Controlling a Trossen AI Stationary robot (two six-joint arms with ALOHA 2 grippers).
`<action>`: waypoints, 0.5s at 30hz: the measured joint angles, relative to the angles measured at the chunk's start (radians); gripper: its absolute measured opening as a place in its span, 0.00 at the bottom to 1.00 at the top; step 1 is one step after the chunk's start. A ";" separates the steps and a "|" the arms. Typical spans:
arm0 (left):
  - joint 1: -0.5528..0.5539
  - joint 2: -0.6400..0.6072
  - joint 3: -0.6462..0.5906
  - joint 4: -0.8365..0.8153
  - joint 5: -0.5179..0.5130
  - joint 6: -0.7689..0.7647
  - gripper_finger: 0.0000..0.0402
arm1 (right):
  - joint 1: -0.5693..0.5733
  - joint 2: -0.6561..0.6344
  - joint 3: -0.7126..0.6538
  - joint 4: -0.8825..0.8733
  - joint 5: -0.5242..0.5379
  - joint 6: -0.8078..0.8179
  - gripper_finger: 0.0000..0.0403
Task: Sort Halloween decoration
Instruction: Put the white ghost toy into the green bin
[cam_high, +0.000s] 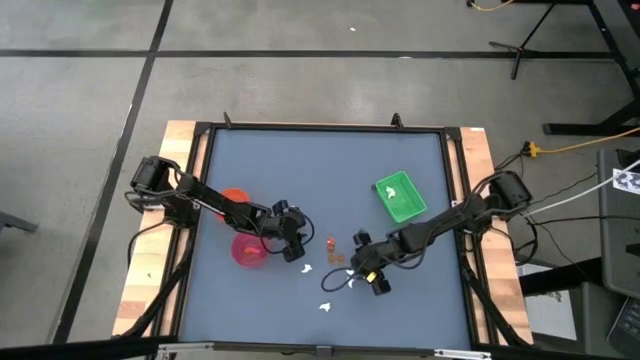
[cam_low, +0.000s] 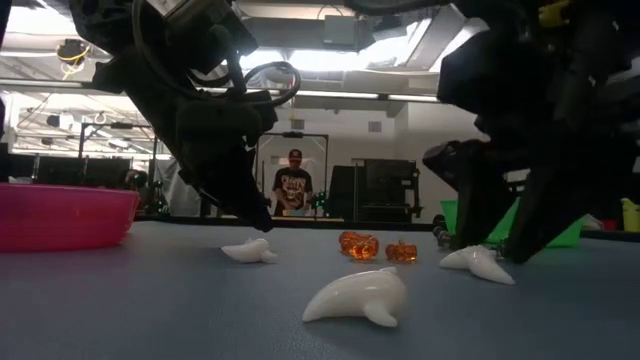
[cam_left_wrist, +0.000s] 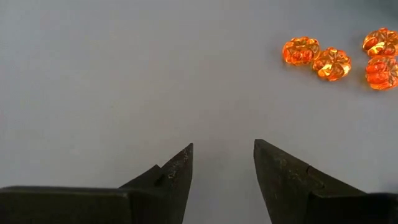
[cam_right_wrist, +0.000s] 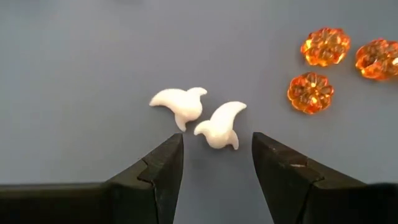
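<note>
Right gripper (cam_right_wrist: 214, 163), open and empty, hung just short of two white ghost pieces (cam_right_wrist: 221, 124), the nearer lying slantwise.

Four white ghosts (cam_right_wrist: 179, 103), four orange pumpkins (cam_left_wrist: 301, 50)

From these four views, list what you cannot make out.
- Contents of the pink bowl: high view, left arm overlaps it; low view, its wall hides the inside.
- Contents of the green tray: low view, the right gripper blocks it.
- Orange pumpkins: left wrist view, the edge cuts the group off.
</note>
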 joint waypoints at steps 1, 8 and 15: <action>0.000 0.000 0.000 0.000 0.000 0.000 0.39 | 0.000 0.006 0.000 0.003 0.000 0.000 0.47; 0.000 0.000 0.000 0.000 0.000 0.000 0.39 | 0.000 0.011 0.000 0.043 0.030 -0.016 0.47; 0.000 0.000 0.000 0.000 0.000 0.000 0.39 | 0.000 0.010 0.000 0.051 0.035 -0.050 0.47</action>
